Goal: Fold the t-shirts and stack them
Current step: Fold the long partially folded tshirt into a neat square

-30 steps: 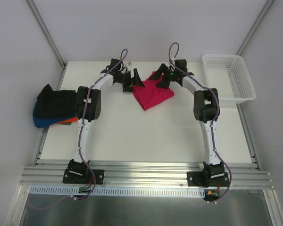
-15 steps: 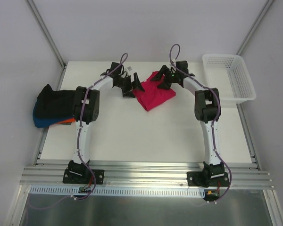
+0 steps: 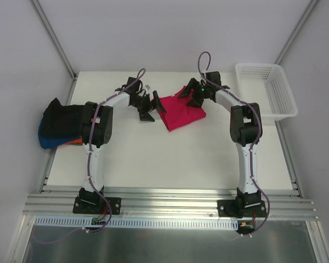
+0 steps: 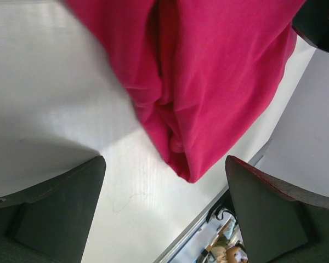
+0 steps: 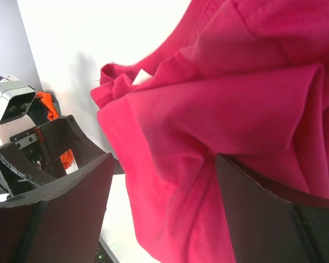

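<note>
A crimson-pink t-shirt lies folded and a bit rumpled at the back middle of the table. It takes up the upper middle of the left wrist view and fills the right wrist view. My left gripper is open just left of the shirt, its jaws over bare table with a shirt corner between them. My right gripper is open over the shirt's far right edge, jaws either side of the cloth. A pile with a black t-shirt on top, a blue one and an orange one sits at the left table edge.
A white plastic mesh basket stands at the back right corner. The table's near half is white surface between the two arms. Grey walls close in the back and sides.
Both grippers have shifted slightly toward the near side, the right one also to the right. The pink shirt has slid a little to the right and lies flatter.
</note>
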### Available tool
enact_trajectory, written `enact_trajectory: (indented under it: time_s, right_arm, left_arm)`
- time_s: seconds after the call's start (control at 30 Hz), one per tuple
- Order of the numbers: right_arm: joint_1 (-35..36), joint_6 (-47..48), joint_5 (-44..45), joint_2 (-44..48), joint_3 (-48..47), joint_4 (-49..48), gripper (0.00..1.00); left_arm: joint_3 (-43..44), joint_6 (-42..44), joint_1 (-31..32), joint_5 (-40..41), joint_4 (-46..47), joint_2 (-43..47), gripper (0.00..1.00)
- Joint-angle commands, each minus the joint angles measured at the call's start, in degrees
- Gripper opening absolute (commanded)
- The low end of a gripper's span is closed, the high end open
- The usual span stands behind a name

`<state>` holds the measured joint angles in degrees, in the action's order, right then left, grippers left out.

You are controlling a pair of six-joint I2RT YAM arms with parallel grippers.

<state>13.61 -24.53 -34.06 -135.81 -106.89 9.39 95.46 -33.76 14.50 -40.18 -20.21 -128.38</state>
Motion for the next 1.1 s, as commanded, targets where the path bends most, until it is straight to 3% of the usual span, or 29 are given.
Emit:
enact_trajectory:
  time_s: [0.0,0.3,0.57,0.77,0.87,1.07]
  right_arm:
    - [0.72,2.30,2.94,6.16,1.77,2.73,0.79]
    - [1.42,0.89,3.30,13.55,13.98,3.27,0.80]
    - [1.77,1.33,3.39,15.13,14.52,3.62,0.80]
    - [2.04,1.24,3.65,15.13,12.77,3.62,0.81]
    - [2.21,1.16,3.83,15.13,12.23,3.62,0.81]
    - [2.83,0.98,3.74,15.05,12.76,3.18,0.81]
  left_arm:
    - [1.92,-2.80,3.42,0.37,0.25,-3.10,0.93]
    - [4.29,-6.23,5.89,1.77,2.72,-6.97,0.93]
    - [9.31,-4.21,5.80,3.62,2.63,-8.47,0.91]
    - [0.97,-2.81,3.08,0.55,0.53,0.31,0.87]
    - [-1.59,0.25,0.45,2.99,-2.28,4.97,0.87]
    - [0.95,3.61,-1.67,5.91,-3.08,2.27,0.89]
